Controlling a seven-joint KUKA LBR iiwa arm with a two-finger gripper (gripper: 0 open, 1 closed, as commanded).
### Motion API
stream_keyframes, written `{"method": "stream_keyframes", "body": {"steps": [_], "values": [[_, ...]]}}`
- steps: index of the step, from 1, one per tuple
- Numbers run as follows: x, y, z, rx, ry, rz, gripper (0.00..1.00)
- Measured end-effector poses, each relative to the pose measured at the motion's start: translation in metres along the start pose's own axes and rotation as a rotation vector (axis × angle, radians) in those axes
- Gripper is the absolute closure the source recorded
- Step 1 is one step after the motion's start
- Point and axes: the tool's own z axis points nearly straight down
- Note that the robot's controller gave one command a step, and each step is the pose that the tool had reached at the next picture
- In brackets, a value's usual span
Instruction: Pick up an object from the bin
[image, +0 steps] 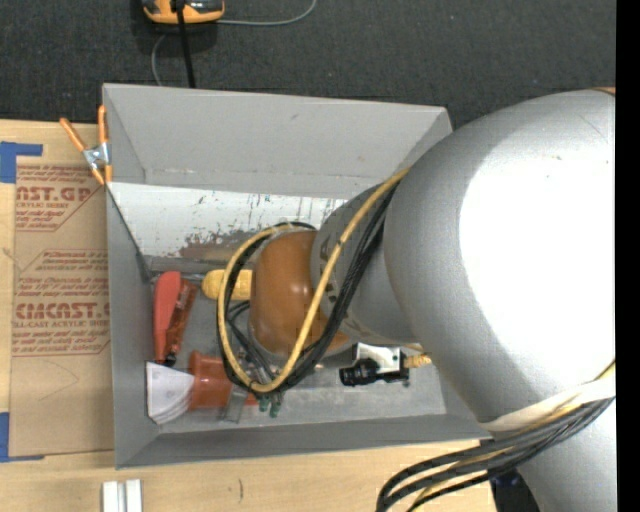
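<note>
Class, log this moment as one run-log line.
arm: reaching into bin | nearest: red cup-shaped piece, white wedge | hold: cannot tell

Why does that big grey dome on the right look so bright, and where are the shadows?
Camera view: light from above gives the arm's grey shell a broad pale sheen; the floor of the bin darkens beneath the orange cover; its back wall is evenly lit.

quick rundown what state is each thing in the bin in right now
red long thing: lying flat by the bin's left wall, clear of the arm
yellow piece: lying near the back, partly hidden behind cables
white paper piece: lying in the front left corner
red cup-like thing: lying next to the white paper piece
black and white part: lying front right, beside the arm
</note>
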Motion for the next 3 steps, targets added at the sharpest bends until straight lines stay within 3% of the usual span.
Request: {"method": "stream_keyframes", "body": {"steps": [1,3], "values": [[-0.005,-0.008,-0.046,0.004,0.006,-0.067,1.00],[-0.011,-0.010,-0.151,0.005,0.008,-0.087,1.00]]}}
